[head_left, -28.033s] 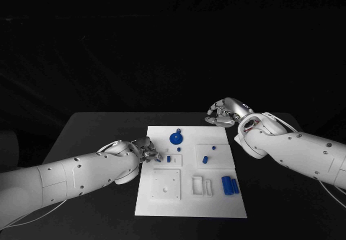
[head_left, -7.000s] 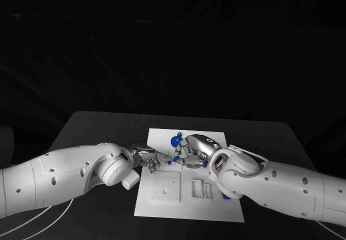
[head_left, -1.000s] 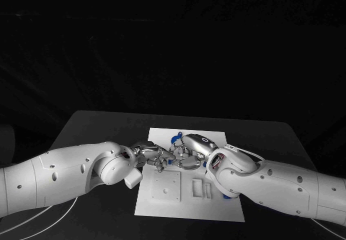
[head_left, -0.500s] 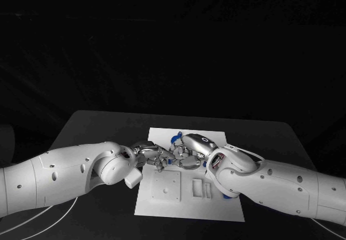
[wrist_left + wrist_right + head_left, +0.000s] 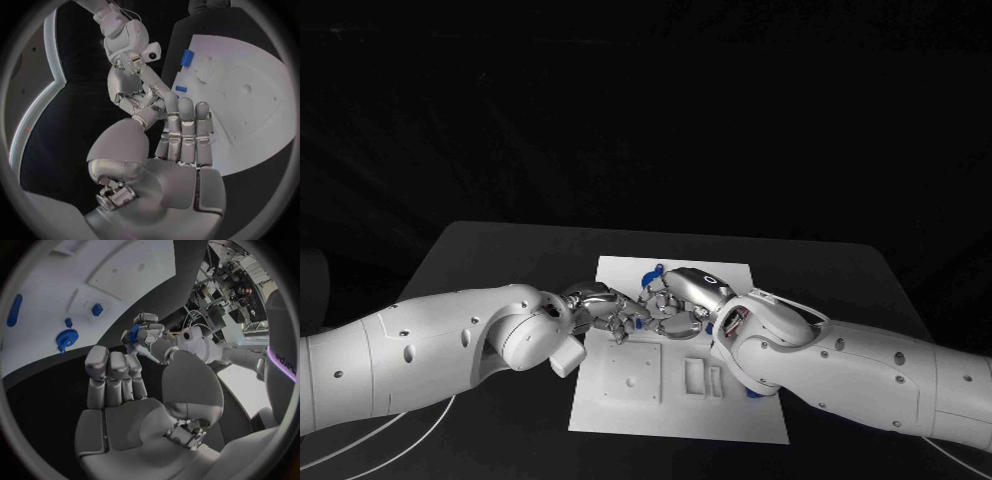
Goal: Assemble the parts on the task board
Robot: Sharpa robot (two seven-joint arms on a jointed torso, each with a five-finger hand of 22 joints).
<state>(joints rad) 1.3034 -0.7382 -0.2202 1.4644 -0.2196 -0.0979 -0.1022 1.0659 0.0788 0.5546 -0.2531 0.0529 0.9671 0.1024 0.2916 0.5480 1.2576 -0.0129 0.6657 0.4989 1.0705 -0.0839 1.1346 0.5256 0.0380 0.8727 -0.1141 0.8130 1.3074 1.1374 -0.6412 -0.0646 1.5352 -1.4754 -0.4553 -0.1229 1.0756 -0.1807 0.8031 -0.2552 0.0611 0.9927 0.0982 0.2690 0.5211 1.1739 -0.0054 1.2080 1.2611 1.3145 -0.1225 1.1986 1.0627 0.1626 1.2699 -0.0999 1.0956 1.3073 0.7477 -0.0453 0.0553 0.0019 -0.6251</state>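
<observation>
Meeting over the task board (image 5: 678,400) — left hand (image 5: 599,310), right hand (image 5: 672,308) — fingertips touching.

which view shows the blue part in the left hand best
The right wrist view: the blue part sits unobstructed in the left hand. The head view shows it mostly hidden between the hands; the left wrist view hides it behind fingers.
</observation>
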